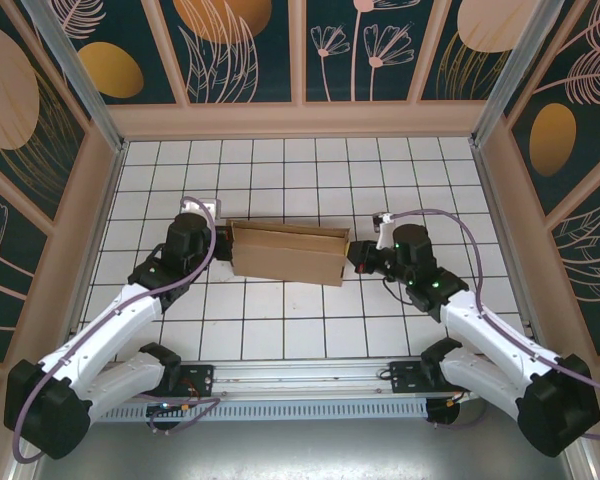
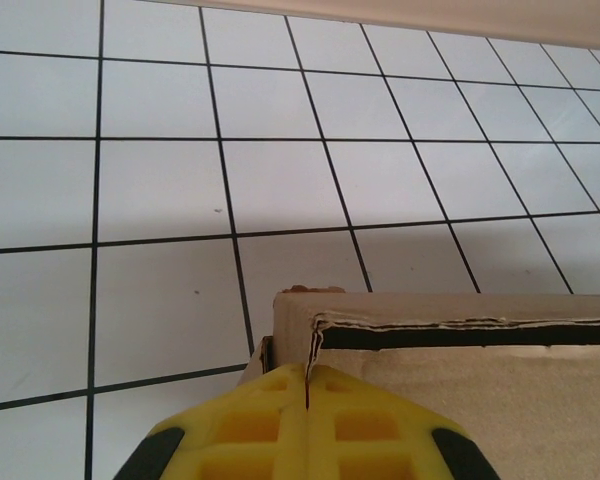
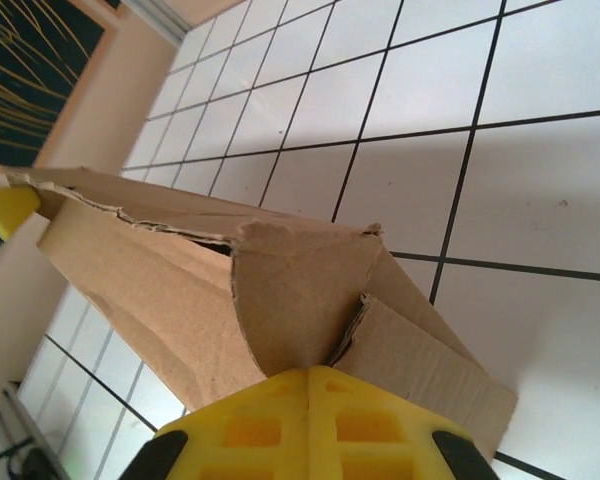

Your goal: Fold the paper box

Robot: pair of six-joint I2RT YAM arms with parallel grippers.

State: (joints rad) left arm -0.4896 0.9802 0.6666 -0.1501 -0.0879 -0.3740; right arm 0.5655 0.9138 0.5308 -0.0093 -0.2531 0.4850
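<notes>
Both arms are reaching in over the white tiled table (image 1: 280,330), and the paper box (image 1: 288,253) sits right between them, roughly mid-table. It is a plain brown cardboard piece stretched left to right, with its long side walls standing up. From the overhead view the left gripper (image 1: 220,250) is at the box's left end and the right gripper (image 1: 355,255) is at its right end, each touching the cardboard. On the left wrist camera the two yellow fingers (image 2: 250,425) are clenched tight with just a thin seam between them. That seam runs straight up into the corner of the box's end wall, so this gripper is pinching the cardboard edge at its very tip. Beyond it the corrugated rim of the box runs off to the right, and past that lies the tile grid. On the right wrist camera it is the same story: yellow fingers (image 3: 240,430) are pressed together, and a folded end flap of the box (image 3: 180,290) rises out of the point where the fingertips meet. A second, smaller flap leans off to the right beside it. The long wall stretches away to the upper left with a ragged, torn-looking top edge, and a yellow tip shows at its far end. The decorated side wall (image 1: 40,150) of the enclosure stands well apart from the action.
</notes>
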